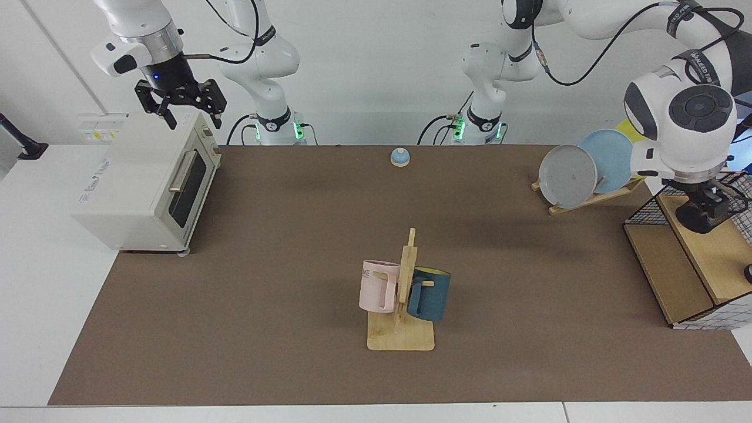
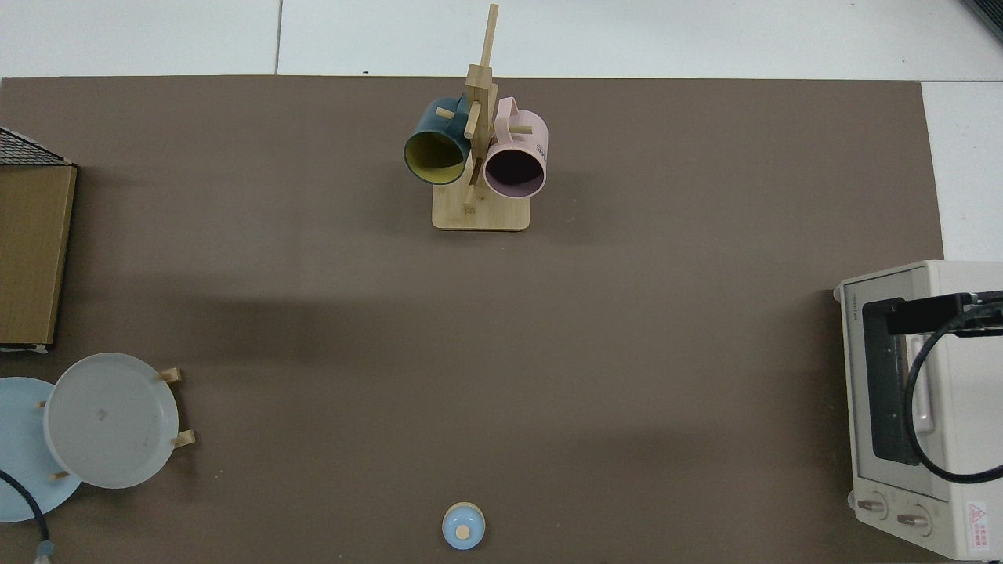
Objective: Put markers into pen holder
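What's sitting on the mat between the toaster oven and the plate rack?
In the facing view, only the small blue bell lies near the line from the toaster oven to the plate rack, at the mat's far edge. The top view shows that stretch otherwise bare.

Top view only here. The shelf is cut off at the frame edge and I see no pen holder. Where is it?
Observer: The pen holder stands on the upper tier of the wooden shelf, at the facing view's right edge.
Operator: Left gripper?
Observer: The left gripper is right at the holder's mouth and hides its opening; no marker shows, so I cannot tell if one is inside.
Operator: And the black thing over the oven?
Observer: That is the right arm, waiting. The right gripper hangs open above the toaster oven, apart from it and holding nothing.
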Robot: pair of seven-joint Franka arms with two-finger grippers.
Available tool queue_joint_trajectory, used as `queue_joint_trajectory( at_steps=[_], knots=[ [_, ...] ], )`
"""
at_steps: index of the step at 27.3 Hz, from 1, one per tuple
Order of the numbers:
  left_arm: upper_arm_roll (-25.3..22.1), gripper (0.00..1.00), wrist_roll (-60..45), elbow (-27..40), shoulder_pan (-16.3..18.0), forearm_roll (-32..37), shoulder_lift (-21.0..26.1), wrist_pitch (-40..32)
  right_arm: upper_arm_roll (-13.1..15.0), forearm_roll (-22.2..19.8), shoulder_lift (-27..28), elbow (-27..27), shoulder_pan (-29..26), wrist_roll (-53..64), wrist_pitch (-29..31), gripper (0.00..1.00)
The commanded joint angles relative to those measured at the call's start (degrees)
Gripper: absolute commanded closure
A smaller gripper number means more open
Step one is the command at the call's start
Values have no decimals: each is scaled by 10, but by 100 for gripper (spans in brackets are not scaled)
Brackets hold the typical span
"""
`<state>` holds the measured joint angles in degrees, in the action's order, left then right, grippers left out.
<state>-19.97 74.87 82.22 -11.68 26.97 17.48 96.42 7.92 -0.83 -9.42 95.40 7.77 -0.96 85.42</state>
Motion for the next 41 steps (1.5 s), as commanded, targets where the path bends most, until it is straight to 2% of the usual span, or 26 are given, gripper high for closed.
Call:
queue_joint_trajectory(
  at_steps=[1, 3, 7, 14, 18, 27, 31, 35, 38, 41],
  knots=[
    [23, 0, -49, 7, 0, -100, -22, -25, -4, -1, -5, 0, -5, 11, -5, 0],
    [46, 0, -68, 10, 0, -119, -24, -32, -4, -1, -5, 0, -5, 11, -5, 0],
    [78, 0, -170, 15, 0, -152, -30, -55, -4, -1, -5, 0, -5, 11, -5, 0],
    [77, 0, -404, 101, 1, -263, -78, -40, -4, -1, -5, 0, -5, 11, -5, 0],
    [79, 0, -513, 102, -2, -269, -78, -32, -4, -1, -5, 0, -5, 11, -5, 0],
    [80, 0, -631, 103, -4, -273, -79, -45, -4, -1, -5, 0, -5, 11, -5, 0],
    [82, 0, -695, 122, 3, -281, -98, -62, -4, -1, -5, 0, -5, 11, -5, 0],
    [85, 0, -701, 129, 6, -288, -120, -62, -4, -1, -5, 0, -5, 11, -5, 0],
    [119, 0, -707, 131, 28, -288, -135, -73, -4, -1, -5, 0, -5, 11, -5, 0],
    [178, 0, -714, 131, 80, -286, -154, -80, -4, -1, -5, 0, -5, 11, -5, 0]
  ],
)
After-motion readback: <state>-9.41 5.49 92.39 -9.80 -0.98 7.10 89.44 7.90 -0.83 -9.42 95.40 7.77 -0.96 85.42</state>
